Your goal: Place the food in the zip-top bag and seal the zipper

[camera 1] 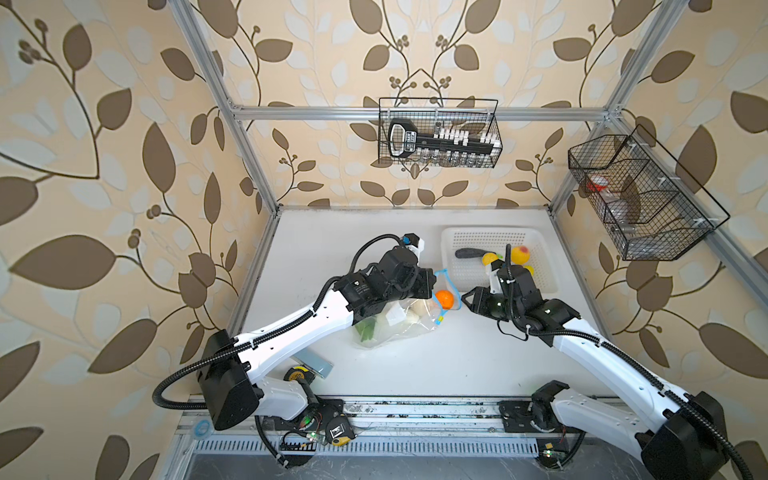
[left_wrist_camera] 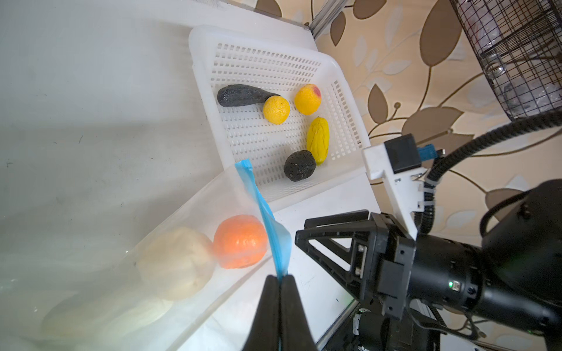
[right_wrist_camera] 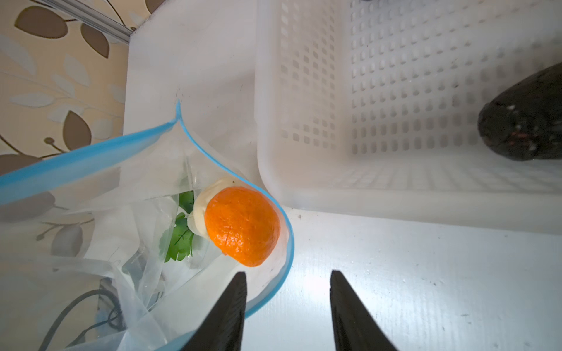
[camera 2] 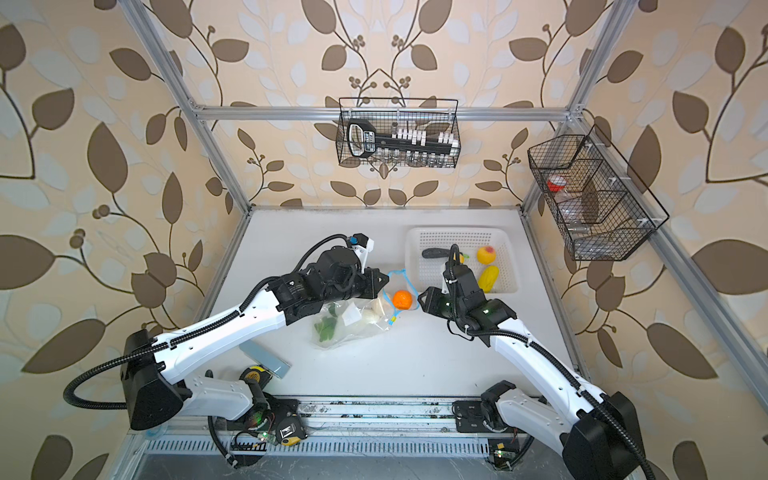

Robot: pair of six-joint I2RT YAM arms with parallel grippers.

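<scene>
The zip-top bag point(right_wrist_camera: 137, 170) is thin clear plastic film, crinkled and shiny, its zipper point(right_wrist_camera: 76, 161) a smooth light-blue plastic strip. The orange point(right_wrist_camera: 243, 226) has a dimpled, faintly glossy peel. The basket point(right_wrist_camera: 269, 136) is smooth white moulded plastic with a soft sheen. The dark lump point(left_wrist_camera: 299, 165) looks rough and matt, the corn point(left_wrist_camera: 317, 139) ridged and waxy. The table point(right_wrist_camera: 395, 273) is matt white, lightly scuffed, and the frame point(camera 1: 311, 111) is brushed metal.

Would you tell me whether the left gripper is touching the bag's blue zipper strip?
Touching. The left wrist view shows the left gripper shut on the blue zipper strip, pinched between its fingers.
</scene>
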